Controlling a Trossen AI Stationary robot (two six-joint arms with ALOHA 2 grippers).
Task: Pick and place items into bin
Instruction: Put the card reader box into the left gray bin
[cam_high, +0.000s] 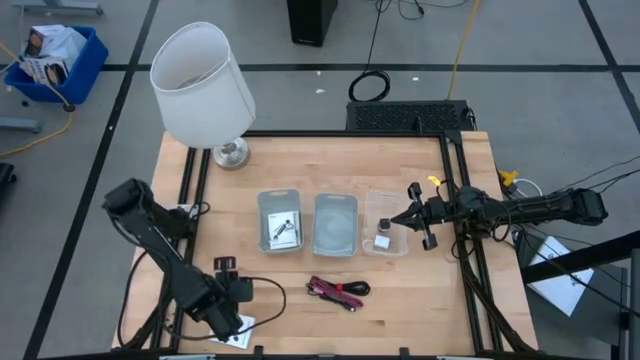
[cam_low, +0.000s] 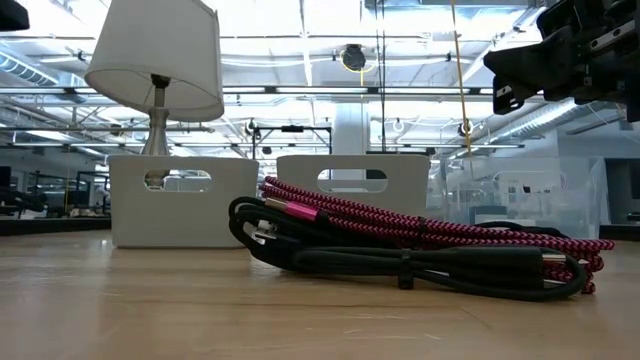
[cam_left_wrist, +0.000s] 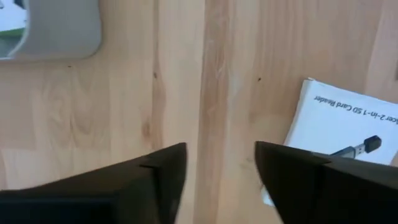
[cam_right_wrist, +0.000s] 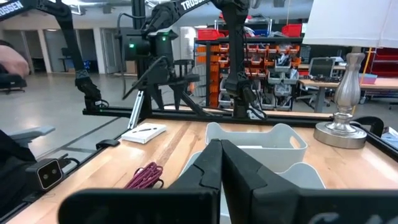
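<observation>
A coiled red-and-black cable (cam_high: 340, 291) lies on the table in front of three bins and fills the low view (cam_low: 420, 245). One white card (cam_high: 238, 333) lies by the near edge; in the left wrist view (cam_left_wrist: 345, 127) it sits just beside my open left gripper (cam_left_wrist: 221, 171), which hovers over bare wood (cam_high: 238, 298). Another card (cam_high: 283, 229) lies in the left grey bin (cam_high: 262, 205). A tiny white block (cam_high: 384, 223) and a black cube (cam_high: 382, 240) sit in the clear bin (cam_high: 402, 248). My right gripper (cam_high: 398, 219), shut and empty, hangs above that bin (cam_right_wrist: 221, 163).
A white-shaded lamp (cam_high: 203, 85) stands at the far left corner. The middle grey bin (cam_high: 335, 200) sits between the other two. Black frame rails (cam_high: 462, 190) run along the table's sides. Bare wood lies around the cable and right of it near the front edge.
</observation>
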